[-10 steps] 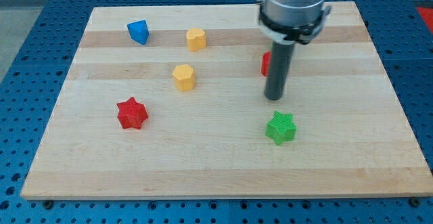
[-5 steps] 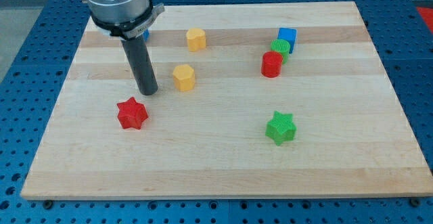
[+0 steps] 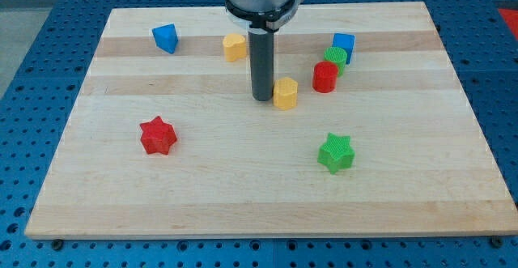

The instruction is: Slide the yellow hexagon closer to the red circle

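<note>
The yellow hexagon lies on the wooden board near the middle, a short way to the left of the red circle. My tip rests on the board right against the hexagon's left side. The rod rises straight up from there to the arm's grey end at the view's top.
A second yellow block sits up left of the rod. A green round block and a blue cube crowd the red circle's upper right. A blue block lies far upper left, a red star at left, a green star lower right.
My tip swept from the right to the hexagon's left, then back right, pushing the yellow hexagon rightward toward the red circle. The other blocks have not moved.
</note>
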### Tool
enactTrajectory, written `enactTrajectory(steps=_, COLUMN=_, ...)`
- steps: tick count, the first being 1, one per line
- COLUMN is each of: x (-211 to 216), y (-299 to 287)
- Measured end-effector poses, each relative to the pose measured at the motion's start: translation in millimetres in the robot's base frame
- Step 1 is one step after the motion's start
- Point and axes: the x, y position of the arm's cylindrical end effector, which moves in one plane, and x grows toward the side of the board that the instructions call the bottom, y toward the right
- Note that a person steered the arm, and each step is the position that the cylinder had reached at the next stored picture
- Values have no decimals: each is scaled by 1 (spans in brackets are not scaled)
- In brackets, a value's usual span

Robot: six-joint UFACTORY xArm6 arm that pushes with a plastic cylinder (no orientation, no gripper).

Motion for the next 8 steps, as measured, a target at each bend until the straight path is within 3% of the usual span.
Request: enactTrajectory(steps=8, x=26, y=26)
